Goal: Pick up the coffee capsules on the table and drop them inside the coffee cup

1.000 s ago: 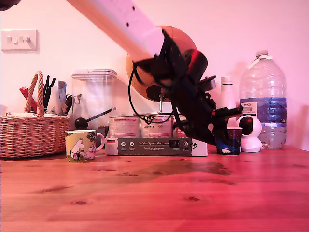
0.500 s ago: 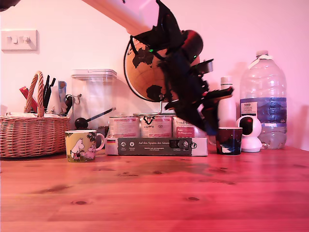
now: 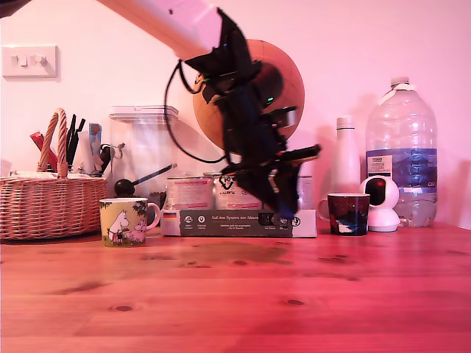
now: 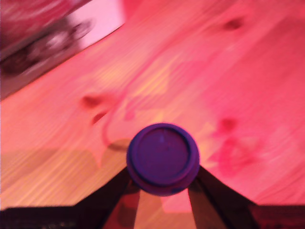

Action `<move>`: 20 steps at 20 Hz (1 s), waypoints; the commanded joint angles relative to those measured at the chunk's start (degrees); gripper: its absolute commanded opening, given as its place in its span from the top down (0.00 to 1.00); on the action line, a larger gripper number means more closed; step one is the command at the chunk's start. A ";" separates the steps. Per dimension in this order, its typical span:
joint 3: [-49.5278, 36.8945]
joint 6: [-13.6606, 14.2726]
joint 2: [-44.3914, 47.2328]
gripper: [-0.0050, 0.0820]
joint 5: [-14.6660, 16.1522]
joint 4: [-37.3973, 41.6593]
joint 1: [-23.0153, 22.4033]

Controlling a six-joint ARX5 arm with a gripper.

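Blue capsule (image 4: 163, 157) is pinched in my claw (image 3: 285, 193), up off the bench, well to the exterior view's left of the coffee cup (image 3: 125, 221). Carrying step; next I need to get above its mouth.

A wicker basket (image 3: 50, 206) sits on the wooden table (image 3: 235, 294). To its right in the exterior view stand a clear canister (image 3: 143, 151), a dark box (image 3: 239, 223), a dark cup (image 3: 348, 213) and a water bottle (image 3: 401, 151).
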 commanded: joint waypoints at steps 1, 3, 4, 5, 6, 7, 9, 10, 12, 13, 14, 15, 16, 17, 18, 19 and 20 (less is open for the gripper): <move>-0.24 0.48 -1.33 0.74 0.04 -0.46 0.74; -0.24 0.52 -1.75 0.74 0.04 -1.62 1.75; -0.24 0.52 -1.79 0.74 0.04 -2.27 2.21; -0.24 0.55 -2.12 0.74 0.04 -3.04 2.71; -0.24 0.68 -2.19 0.74 0.04 -3.50 3.13; -0.24 0.79 -2.47 0.74 0.02 -4.07 3.58; -0.24 0.87 -3.13 0.74 -0.02 -4.68 4.52; -0.24 0.87 -3.63 0.74 -0.07 -4.94 4.98; -0.24 0.90 -4.98 0.74 -0.59 -5.46 5.86; -0.24 0.90 -5.68 0.74 -1.11 -5.81 6.23; -0.24 0.90 -6.69 0.74 -1.64 -6.45 6.69; -0.24 0.92 -7.63 0.74 -1.90 -6.93 7.04; -0.24 0.92 -8.57 0.74 -2.19 -7.50 7.43; -0.24 0.92 -9.51 0.74 -2.64 -7.87 7.76; -0.24 0.94 -10.60 0.74 -3.10 -8.44 8.02; -0.24 0.94 -11.85 0.74 -3.41 -9.11 8.33; -0.24 0.96 -13.05 0.74 -3.58 -9.70 8.61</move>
